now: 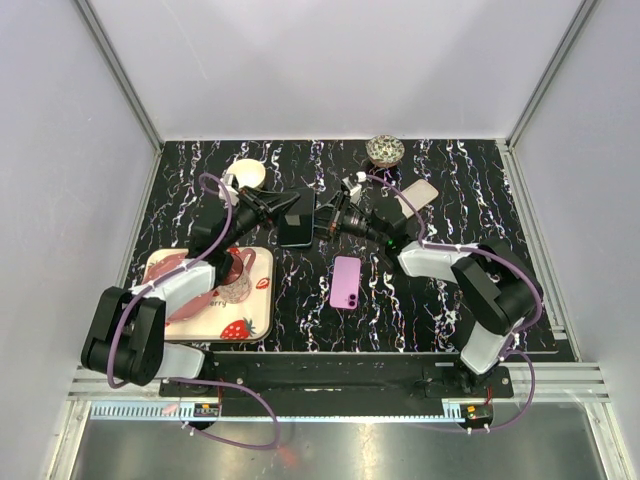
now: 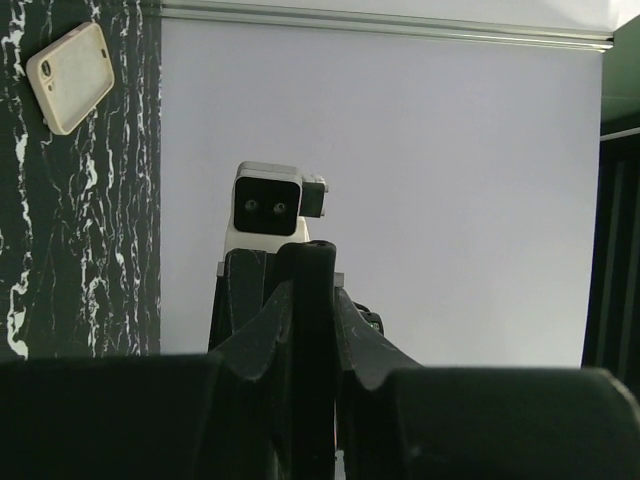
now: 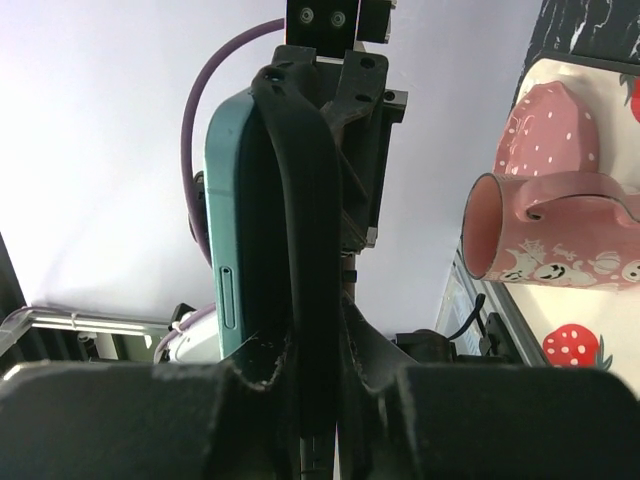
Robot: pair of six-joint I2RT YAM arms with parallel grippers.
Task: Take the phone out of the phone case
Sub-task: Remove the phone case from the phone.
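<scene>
A teal phone is held flat, partly peeled away from its black case. In the top view the phone and case hang above the middle of the table between both arms. My right gripper is shut on the black case's edge, with the teal phone lying outside its left finger. My left gripper comes from the opposite side and is shut on a thin black edge that looks like the same case. No teal shows in the left wrist view.
A purple phone lies flat in front of the grippers. A beige case lies back right, a patterned bowl at the back, a white disc back left. A strawberry tray with a pink mug sits front left.
</scene>
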